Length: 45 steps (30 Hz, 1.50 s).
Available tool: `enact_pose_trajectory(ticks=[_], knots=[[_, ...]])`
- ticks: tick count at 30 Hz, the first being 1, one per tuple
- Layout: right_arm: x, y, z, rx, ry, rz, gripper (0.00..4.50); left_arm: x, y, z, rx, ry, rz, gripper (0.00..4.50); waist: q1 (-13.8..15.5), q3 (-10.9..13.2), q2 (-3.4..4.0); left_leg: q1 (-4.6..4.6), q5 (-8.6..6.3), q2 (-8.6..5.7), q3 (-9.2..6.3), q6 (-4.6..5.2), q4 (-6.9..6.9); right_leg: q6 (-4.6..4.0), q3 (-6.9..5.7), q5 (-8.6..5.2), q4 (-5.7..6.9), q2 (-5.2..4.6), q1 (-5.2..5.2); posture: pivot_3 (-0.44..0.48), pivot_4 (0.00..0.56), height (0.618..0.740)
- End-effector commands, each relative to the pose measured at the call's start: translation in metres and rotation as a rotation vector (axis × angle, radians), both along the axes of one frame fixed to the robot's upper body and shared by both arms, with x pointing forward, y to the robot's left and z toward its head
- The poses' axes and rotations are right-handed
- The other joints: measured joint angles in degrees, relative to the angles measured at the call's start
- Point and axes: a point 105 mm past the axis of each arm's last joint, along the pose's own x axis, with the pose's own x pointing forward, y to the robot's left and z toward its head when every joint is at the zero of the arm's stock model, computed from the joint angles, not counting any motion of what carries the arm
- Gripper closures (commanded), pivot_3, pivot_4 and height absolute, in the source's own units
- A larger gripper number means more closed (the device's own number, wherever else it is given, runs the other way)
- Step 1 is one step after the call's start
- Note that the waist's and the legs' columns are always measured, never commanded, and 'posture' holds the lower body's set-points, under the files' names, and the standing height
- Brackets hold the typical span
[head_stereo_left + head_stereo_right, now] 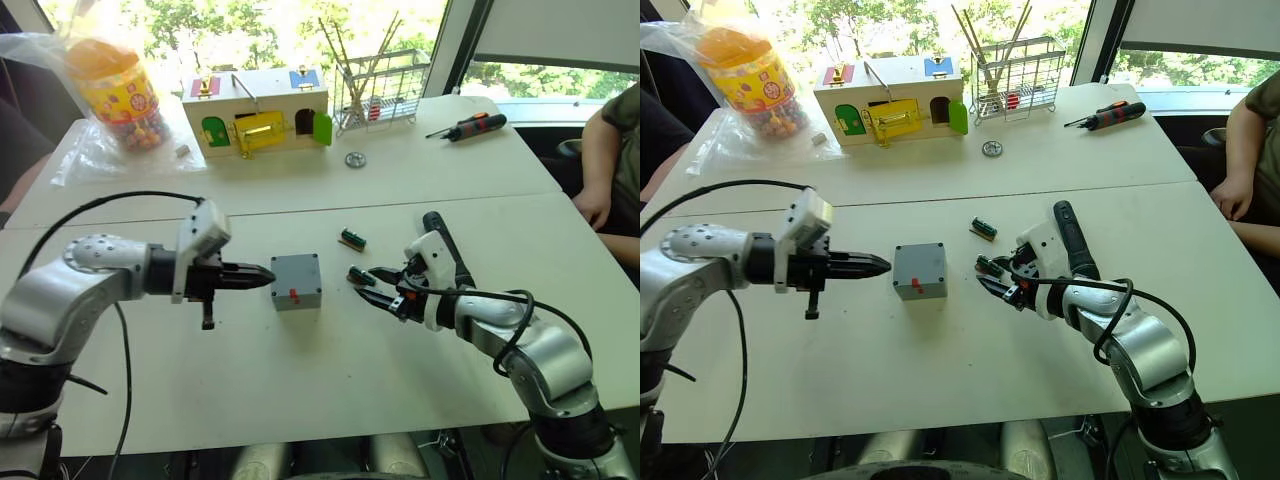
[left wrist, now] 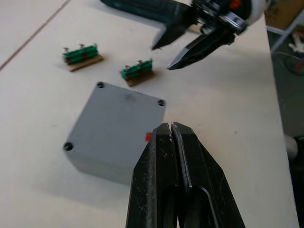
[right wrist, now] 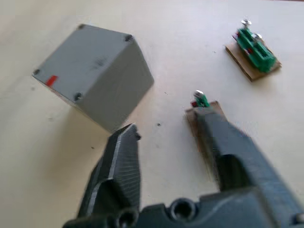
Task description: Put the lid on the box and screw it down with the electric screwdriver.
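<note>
Head views: the box (image 1: 296, 281) sits mid-table with the lid (image 1: 295, 268) already on top, screw heads at the corners, red mark on the near side wall. Left gripper (image 1: 262, 276) has its fingers pressed together, holding nothing, tips aimed at the box's left side, near but not touching. Right gripper (image 1: 383, 286) sits on the other side of the box, fingers spread, nothing between them. The electric screwdriver (image 1: 1072, 238) lies on the table just behind the right wrist, long axis running away from the robot; bit end I can't make out. Two small green terminal blocks (image 1: 984, 229) lie between the box and the right gripper — the nearer one almost at its fingertips.

Left wrist view: the closed black fingers (image 2: 166, 161) point at the box's near edge by the red mark; a small gap shows, so apart as far as I can tell. Lid sits flush, three corner screws visible. The other gripper is across the box, spread open, the dark tool body behind it.

Right wrist view: fingers wide apart, the box ahead and off to one side, one terminal block right at a fingertip.

Judgement: the lid step looks done; the tool isn't in hand. The right arm is clearly nearer the driver, but the driver lies behind the wrist, not ahead of the fingers — it needs to back off and reorient along the tool's axis before grasping. The stray block by the fingertips could get knocked.
</note>
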Motion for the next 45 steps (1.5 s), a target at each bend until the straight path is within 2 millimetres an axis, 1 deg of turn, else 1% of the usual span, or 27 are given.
enact_pose_trajectory(ticks=[1, 5, 8, 11, 13, 26, 29, 30, 31, 32, 40, 45], knots=[[0.009, 0.003, 0.006, -0.009, -0.065, 0.004, 1.09, 0.006, -0.006, -0.002, 0.043, -0.062, -0.026, 4.50, -0.16, 0.10, 0.01, 0.00, 0.00, 0.00, 0.01, 0.00, -0.02, 0.00, 0.00, 0.00, 0.00, 0.00, -0.01, 0.000, 0.150, 0.740], [0.016, 0.004, 0.005, 0.012, -0.063, -0.017, 1.09, 0.009, -0.005, -0.010, 0.080, -0.072, -0.039, 4.50, -0.83, 0.16, 0.00, -0.14, 0.20, 0.00, 0.01, -0.34, -0.03, 0.00, 0.00, 0.00, -0.01, 0.00, -0.12, 0.000, 0.150, 0.740], [0.019, 0.004, 0.004, 0.016, -0.062, -0.022, 1.09, 0.010, -0.005, -0.013, 0.085, -0.076, -0.038, 4.50, -0.86, 0.17, 0.01, -0.24, 0.21, 0.00, 0.01, -0.35, 0.00, 0.01, 0.00, 0.00, -0.01, 0.01, -0.20, 0.000, 0.150, 0.740], [0.020, 0.003, 0.001, 0.019, -0.056, -0.024, 1.75, 0.010, -0.004, -0.015, 0.084, -0.073, -0.029, 4.50, -0.86, 0.18, 0.01, -0.35, 0.22, 0.00, 0.01, -0.35, 0.08, 0.01, 0.00, 0.01, 0.01, 0.02, -0.30, 0.000, 0.150, 0.740], [0.021, 0.003, 0.001, 0.026, -0.057, -0.029, 2.48, 0.010, -0.004, -0.017, 0.085, -0.073, -0.024, 4.50, -0.86, 0.18, 0.01, -0.36, 0.22, 0.00, 0.00, -0.35, 0.09, 0.01, 0.00, 0.01, 0.01, 0.02, -0.30, 0.000, 0.150, 0.740], [0.026, 0.006, -0.001, 0.029, -0.057, -0.032, 2.48, 0.008, -0.003, -0.020, 0.082, -0.069, -0.004, 4.50, -0.86, 0.18, 0.01, -0.37, 0.22, 0.00, 0.00, -0.36, 0.11, 0.01, 0.00, 0.01, 0.04, 0.03, -0.31, 0.000, 0.150, 0.740], [0.027, 0.006, -0.004, 0.017, -0.053, -0.032, 3.32, 0.010, -0.003, -0.021, 0.084, -0.072, 0.002, 4.50, -0.86, 0.18, 0.01, -0.37, 0.22, 0.00, 0.01, -0.36, 0.11, 0.01, 0.00, 0.01, 0.05, 0.03, -0.31, 0.000, 0.150, 0.740], [0.027, 0.006, -0.004, 0.014, -0.053, -0.032, 3.76, 0.010, -0.003, -0.021, 0.084, -0.072, 0.004, 4.50, -0.87, 0.18, 0.01, -0.37, 0.22, 0.00, 0.00, -0.36, 0.11, 0.01, 0.00, 0.01, 0.06, 0.03, -0.32, 0.000, 0.150, 0.740], [0.027, 0.006, -0.005, 0.015, -0.052, -0.032, 4.34, 0.010, -0.003, -0.021, 0.083, -0.073, 0.006, 4.50, -0.87, 0.18, 0.01, -0.37, 0.22, 0.00, 0.00, -0.36, 0.11, 0.01, 0.00, 0.01, 0.06, 0.03, -0.32, 0.000, 0.150, 0.740], [0.027, 0.007, -0.004, 0.018, -0.052, -0.034, 4.45, 0.010, -0.003, -0.021, 0.083, -0.074, 0.007, 4.50, -0.87, 0.18, 0.01, -0.37, 0.22, 0.00, 0.01, -0.36, 0.11, 0.01, 0.00, 0.01, 0.06, 0.03, -0.32, 0.000, 0.150, 0.740], [0.023, 0.008, 0.000, 0.040, -0.060, -0.022, 4.45, 0.011, -0.003, -0.023, 0.087, -0.072, 0.013, 4.50, -0.87, 0.18, 0.01, -0.37, 0.22, 0.00, 0.00, -0.36, 0.12, 0.01, 0.00, 0.01, 0.06, 0.04, -0.32, 0.000, 0.150, 0.740], [0.022, 0.007, 0.012, 0.059, -0.083, -0.025, 4.45, 0.014, 0.002, -0.023, 0.082, -0.066, 0.034, 4.50, -0.87, 0.18, 0.01, -0.37, 0.22, 0.00, 0.00, -0.36, 0.12, 0.01, 0.00, 0.01, 0.07, 0.03, -0.32, 0.000, 0.150, 0.740]])
